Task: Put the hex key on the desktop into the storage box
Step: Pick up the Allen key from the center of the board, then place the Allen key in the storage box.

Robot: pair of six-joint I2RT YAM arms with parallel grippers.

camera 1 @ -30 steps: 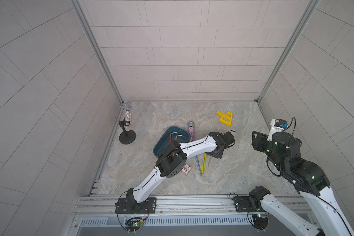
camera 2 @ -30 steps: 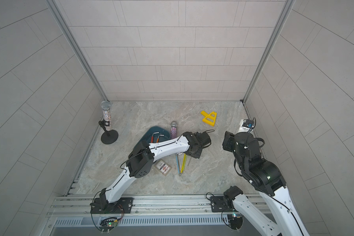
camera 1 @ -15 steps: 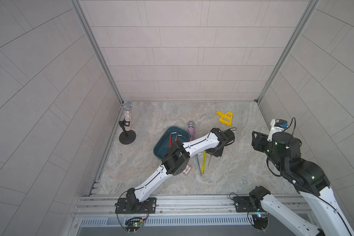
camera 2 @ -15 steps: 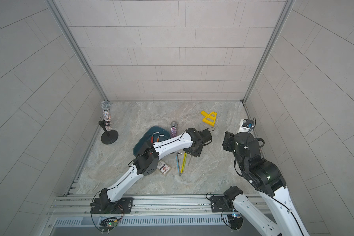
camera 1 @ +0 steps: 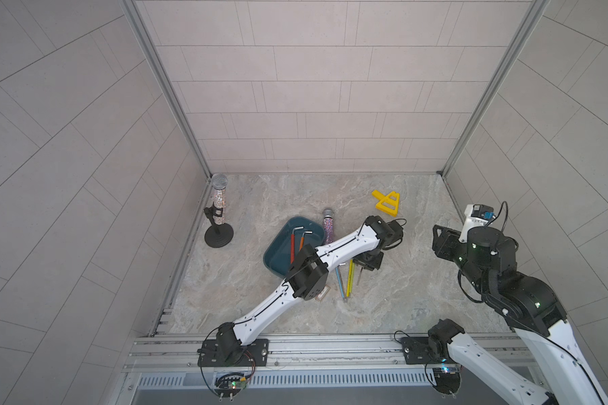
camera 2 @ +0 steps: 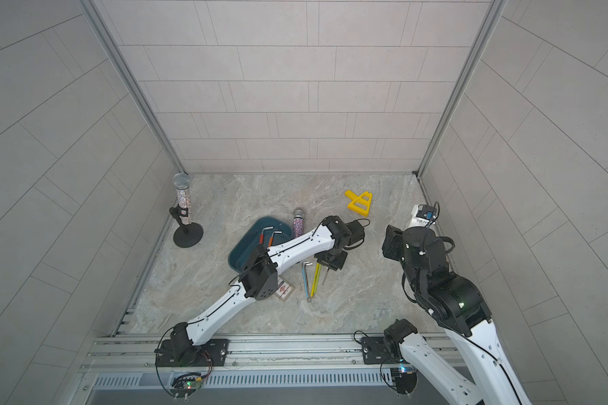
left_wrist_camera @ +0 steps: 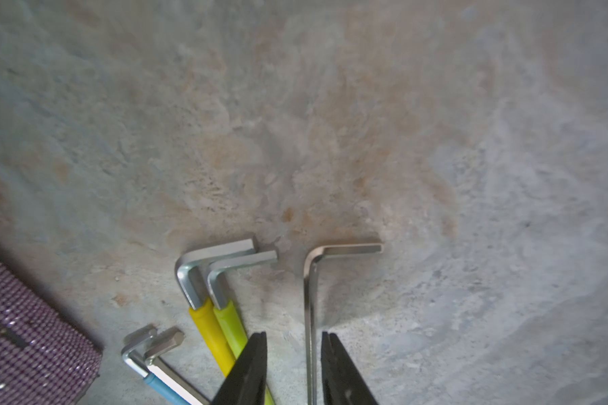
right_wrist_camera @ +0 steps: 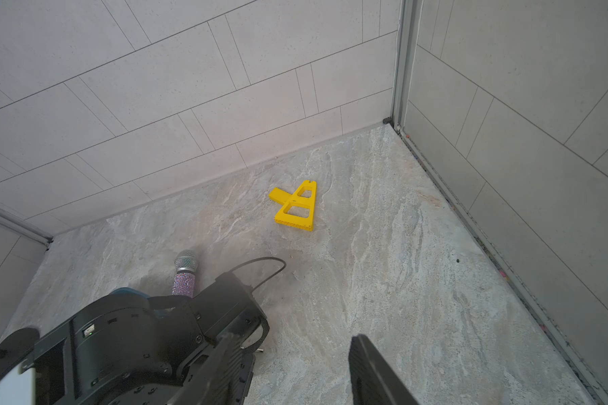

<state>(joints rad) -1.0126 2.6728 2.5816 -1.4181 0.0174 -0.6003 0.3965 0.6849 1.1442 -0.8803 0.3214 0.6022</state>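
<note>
The left pincer, slightly open and empty, straddles the bare hex key on the table: centre it, then close squarely. The right pincer hangs open.

You have the storage box on the desktop, centre, two hex keys lying in it. A microphone lies just right of the box. Loose hex keys sit in front of that, right of the card box. Mic stand far left; bracket back right.
</note>
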